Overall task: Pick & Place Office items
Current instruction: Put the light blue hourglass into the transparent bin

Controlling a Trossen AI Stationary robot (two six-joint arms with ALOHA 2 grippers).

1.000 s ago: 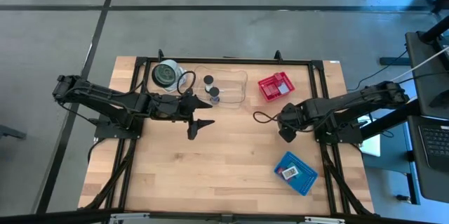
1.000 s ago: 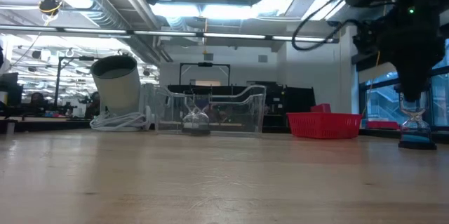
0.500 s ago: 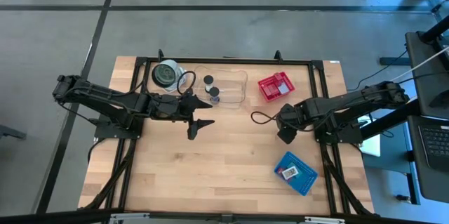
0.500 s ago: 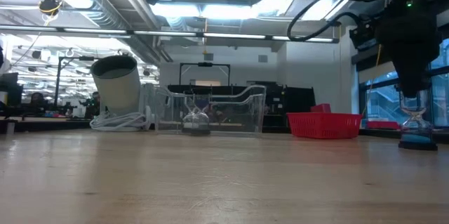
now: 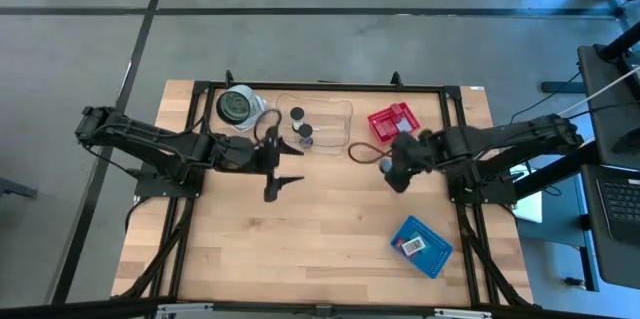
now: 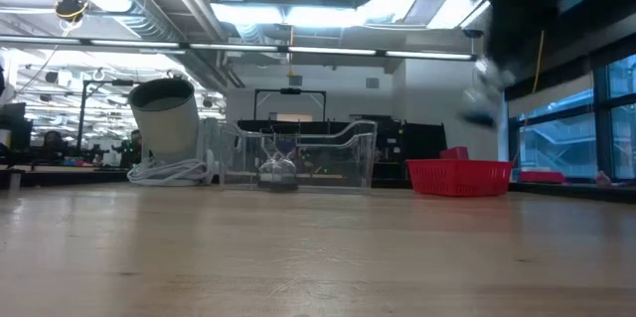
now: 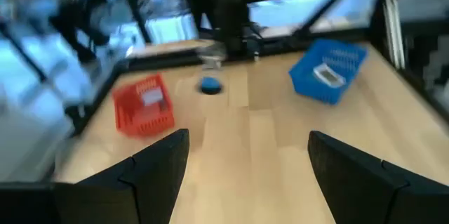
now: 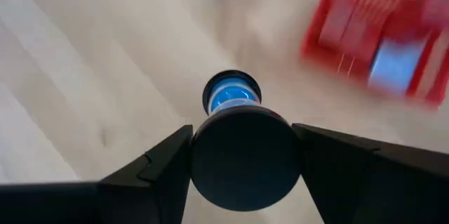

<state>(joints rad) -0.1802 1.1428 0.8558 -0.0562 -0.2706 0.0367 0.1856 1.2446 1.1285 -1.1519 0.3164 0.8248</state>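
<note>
My right gripper [image 5: 391, 171] hangs above the table, near the red mesh basket [image 5: 392, 122], shut on a small hourglass-shaped piece [image 8: 231, 97] with a blue far end and a dark round cap. The low view shows that piece [image 6: 483, 93] blurred and well off the tabletop. My left gripper [image 5: 290, 165] is open, its fingers spread wide in the left wrist view [image 7: 249, 147], and hovers just in front of the clear plastic tray [image 5: 335, 137]. Two hourglasses with dark caps [image 5: 298, 115] stand in that tray. My right gripper pinches the piece by its dark round cap [image 8: 245, 161], one finger [image 8: 168, 157] on each side. The fingers come from above, pointing down. The piece hangs upright below them, blue end [image 8: 231, 96] lowest, lifted clear of the table.
A blue basket [image 5: 421, 246] holding a small white item sits near the table's right near corner. A round black-and-silver object [image 5: 237, 105] with a white cable stands left of the clear tray. A black cable loop [image 5: 362, 150] lies beside my right gripper. Bare wood fills the middle and near side.
My right gripper has risen and moved toward the table's left and far side, nearer the red basket. The hourglass-shaped piece, which stood on the table by its blue base, has been lifted clear with it.
</note>
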